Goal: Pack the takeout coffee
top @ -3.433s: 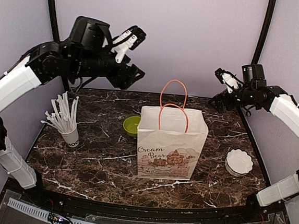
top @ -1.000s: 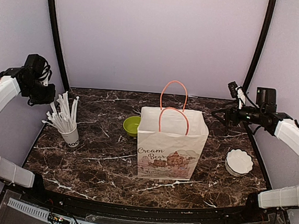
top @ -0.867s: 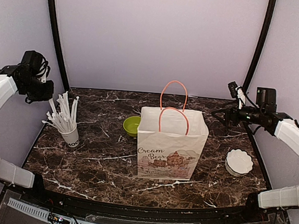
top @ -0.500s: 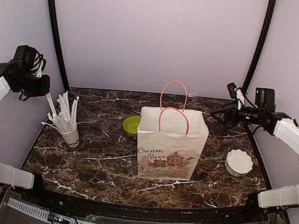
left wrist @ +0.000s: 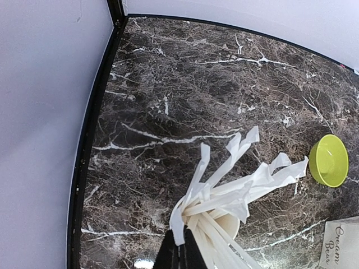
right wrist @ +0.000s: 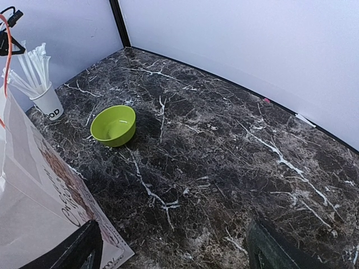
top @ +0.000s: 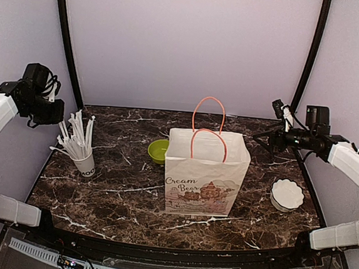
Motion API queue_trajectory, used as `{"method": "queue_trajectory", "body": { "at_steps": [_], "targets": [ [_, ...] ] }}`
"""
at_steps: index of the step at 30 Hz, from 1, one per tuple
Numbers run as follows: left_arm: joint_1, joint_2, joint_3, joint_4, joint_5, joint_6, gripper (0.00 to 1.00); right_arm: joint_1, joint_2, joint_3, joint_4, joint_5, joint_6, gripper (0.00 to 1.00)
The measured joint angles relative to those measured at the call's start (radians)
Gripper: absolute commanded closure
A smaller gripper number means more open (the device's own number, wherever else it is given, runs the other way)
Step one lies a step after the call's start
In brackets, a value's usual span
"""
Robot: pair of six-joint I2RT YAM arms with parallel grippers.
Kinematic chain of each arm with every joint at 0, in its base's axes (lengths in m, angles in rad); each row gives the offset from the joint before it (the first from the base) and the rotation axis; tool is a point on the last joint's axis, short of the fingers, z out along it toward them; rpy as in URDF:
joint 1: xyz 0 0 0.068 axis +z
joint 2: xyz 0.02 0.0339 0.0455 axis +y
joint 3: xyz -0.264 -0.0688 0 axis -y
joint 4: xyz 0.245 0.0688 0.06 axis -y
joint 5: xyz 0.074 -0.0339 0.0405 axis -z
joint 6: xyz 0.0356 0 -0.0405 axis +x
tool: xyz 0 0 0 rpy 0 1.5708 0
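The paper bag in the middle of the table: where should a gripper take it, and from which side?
Take the paper bag by its orange handles, coming straight down from above. It stands upright, and both loops rise above the rim, one behind the other, so jaws could likely close across both. The wide flat walls would probably crumple.

Paper bag (top: 205,174): the front panel carries script lettering reading "Cream Bear", set above a printed drawing. White cup (right wrist: 49,103) holding straws (right wrist: 31,64): dark capital letters on its wall, "OOD" legible in the right wrist view; any further letters cannot be read.
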Motion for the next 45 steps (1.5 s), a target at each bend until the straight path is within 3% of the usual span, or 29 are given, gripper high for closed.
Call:
{"method": "queue_trajectory", "body": {
  "at_steps": [3, 9, 18, 22, 24, 45],
  "targets": [
    [0.000, -0.001, 0.001, -0.001, 0.000, 0.000, 0.88, 0.000, 0.005, 0.000, 0.000, -0.001, 0.000, 0.10],
    [0.000, -0.008, 0.028, -0.013, 0.000, 0.000, 0.80, 0.000, 0.013, 0.000, 0.000, -0.002, -0.003, 0.10],
    [0.000, -0.011, 0.029, -0.031, 0.016, -0.002, 0.87, 0.000, 0.016, 0.000, 0.000, -0.002, -0.003, 0.10],
    [0.000, -0.011, 0.024, -0.031, 0.017, 0.003, 0.68, 0.000, 0.017, 0.000, 0.000, -0.002, -0.003, 0.10],
    [0.000, -0.011, 0.022, -0.031, 0.010, -0.002, 0.63, 0.000, 0.017, 0.000, 0.000, -0.002, -0.003, 0.10],
    [0.000, 0.140, -0.006, 0.202, -0.078, -0.014, 0.60, 0.000, 0.023, 0.000, -0.001, -0.002, -0.003, 0.10]
  ]
}}
